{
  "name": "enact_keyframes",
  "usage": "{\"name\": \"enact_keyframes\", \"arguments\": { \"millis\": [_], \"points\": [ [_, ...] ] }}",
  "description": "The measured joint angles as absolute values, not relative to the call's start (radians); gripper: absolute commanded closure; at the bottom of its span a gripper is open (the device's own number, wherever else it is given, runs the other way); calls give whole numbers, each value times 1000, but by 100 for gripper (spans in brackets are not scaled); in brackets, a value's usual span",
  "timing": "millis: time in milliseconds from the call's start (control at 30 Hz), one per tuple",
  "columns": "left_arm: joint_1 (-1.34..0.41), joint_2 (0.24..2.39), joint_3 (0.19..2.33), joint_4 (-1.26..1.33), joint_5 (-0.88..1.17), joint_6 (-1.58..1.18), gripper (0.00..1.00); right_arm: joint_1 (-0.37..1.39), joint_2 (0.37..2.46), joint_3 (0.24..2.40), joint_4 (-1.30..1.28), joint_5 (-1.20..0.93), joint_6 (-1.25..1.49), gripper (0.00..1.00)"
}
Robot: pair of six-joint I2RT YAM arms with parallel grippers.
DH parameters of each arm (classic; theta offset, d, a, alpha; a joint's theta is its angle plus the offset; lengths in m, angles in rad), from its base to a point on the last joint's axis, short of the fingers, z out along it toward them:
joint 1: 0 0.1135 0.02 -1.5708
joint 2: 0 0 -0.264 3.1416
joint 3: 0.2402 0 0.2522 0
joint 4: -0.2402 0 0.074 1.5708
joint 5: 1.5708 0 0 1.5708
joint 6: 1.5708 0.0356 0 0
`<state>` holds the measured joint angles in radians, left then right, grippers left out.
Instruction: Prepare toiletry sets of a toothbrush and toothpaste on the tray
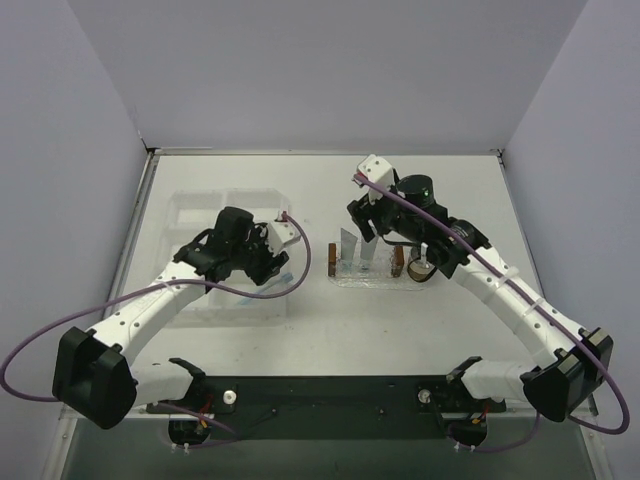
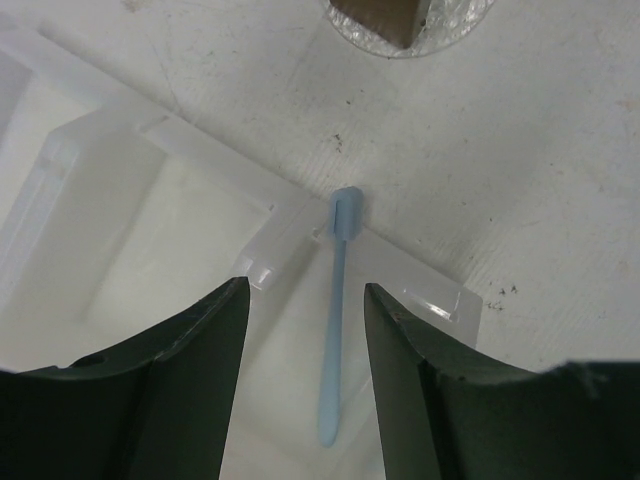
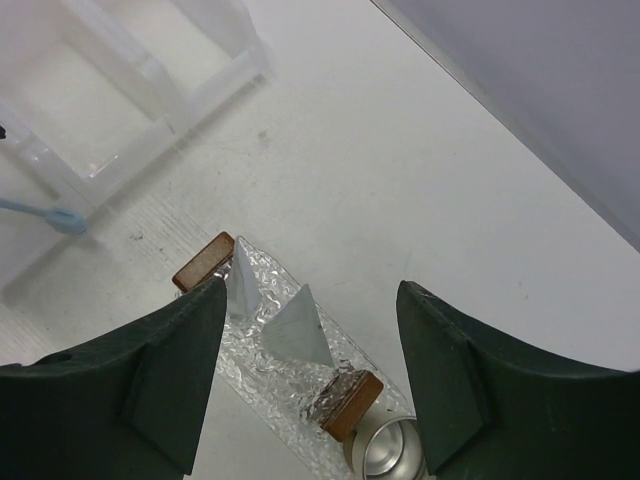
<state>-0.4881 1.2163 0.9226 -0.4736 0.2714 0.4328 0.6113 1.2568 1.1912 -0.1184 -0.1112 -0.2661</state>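
The light-blue toothbrush (image 2: 336,330) lies in a corner compartment of the clear box (image 2: 120,200), its head resting at the box's wall. My left gripper (image 2: 305,290) is open, its fingers either side of the handle, not touching it. In the top view the left gripper (image 1: 272,262) hovers over the toothbrush (image 1: 282,277). Two grey-white toothpaste tubes (image 3: 297,330) (image 3: 240,288) stand on the bumpy clear tray (image 3: 255,385). My right gripper (image 3: 312,290) is open and empty above them; it also shows in the top view (image 1: 362,222), over the tray (image 1: 380,281).
Two small brown wooden blocks (image 3: 203,260) (image 3: 345,402) sit at the tray's ends. A metal cup (image 3: 385,452) stands just past the tray's right end. The clear compartment box (image 1: 215,215) takes up the table's left half. Grey walls close in the table.
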Motion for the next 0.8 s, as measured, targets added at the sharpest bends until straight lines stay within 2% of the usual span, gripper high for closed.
{"name": "enact_keyframes", "arguments": {
  "millis": [400,800],
  "points": [
    [-508,1318,920,-547,209,514,43,495,1229,1126,-127,-184,-205,36],
    [-509,1324,851,-590,221,614,45,492,1204,1103,-127,-230,-184,36]
  ]
}}
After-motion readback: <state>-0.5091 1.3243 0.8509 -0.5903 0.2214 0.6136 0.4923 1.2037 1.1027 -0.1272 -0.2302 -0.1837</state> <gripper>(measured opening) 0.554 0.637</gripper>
